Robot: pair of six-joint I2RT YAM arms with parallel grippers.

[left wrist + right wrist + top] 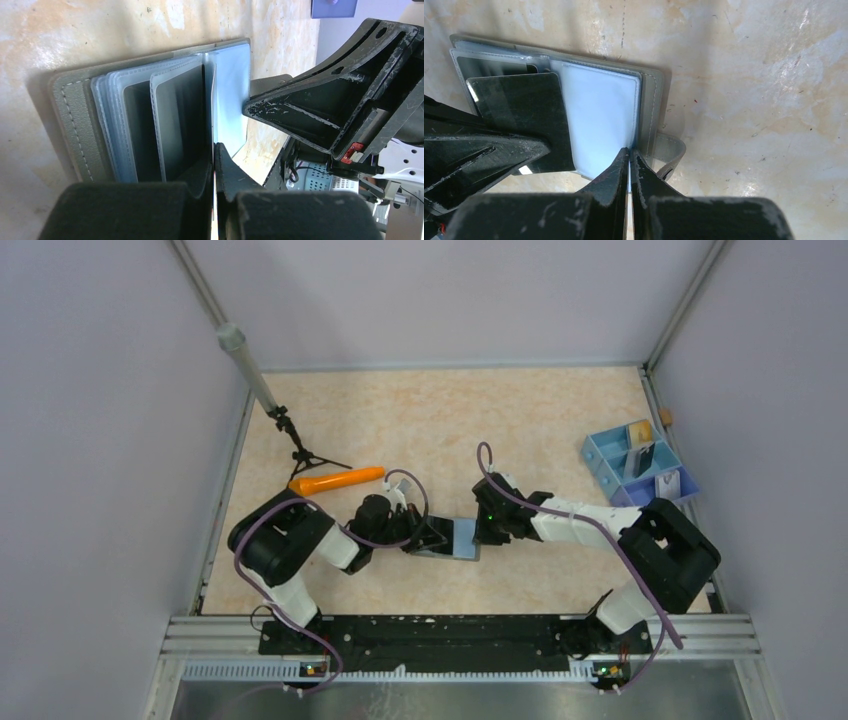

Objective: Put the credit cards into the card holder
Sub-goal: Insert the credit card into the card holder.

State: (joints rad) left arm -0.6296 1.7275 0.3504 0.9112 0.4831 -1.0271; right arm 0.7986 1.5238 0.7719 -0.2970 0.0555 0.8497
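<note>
**Overhead view, read left to right.** Left of centre you see a small black tripod (300, 448). Just beside it, an orange carrot-shaped stick (337, 480) lies on the table (440, 410).

Next is your left gripper (428, 536), its fingers pressed together on a black card over the card holder (462, 538). The holder lies open on the table between the two arms, toward the near edge.

**Left wrist view.** The sleeves fan upward, and two of them hold dark credit cards (180, 117).

**Right wrist view.** A black card (519, 117) is held over the left half of the open holder, its lower corner hidden by the left gripper.

Right of the holder, your right gripper (482, 530) is closed too, pinching the near edge of a light blue sleeve.

At the far right stands a blue and lilac compartment tray (590, 452). Its contents are too small to name.
</note>
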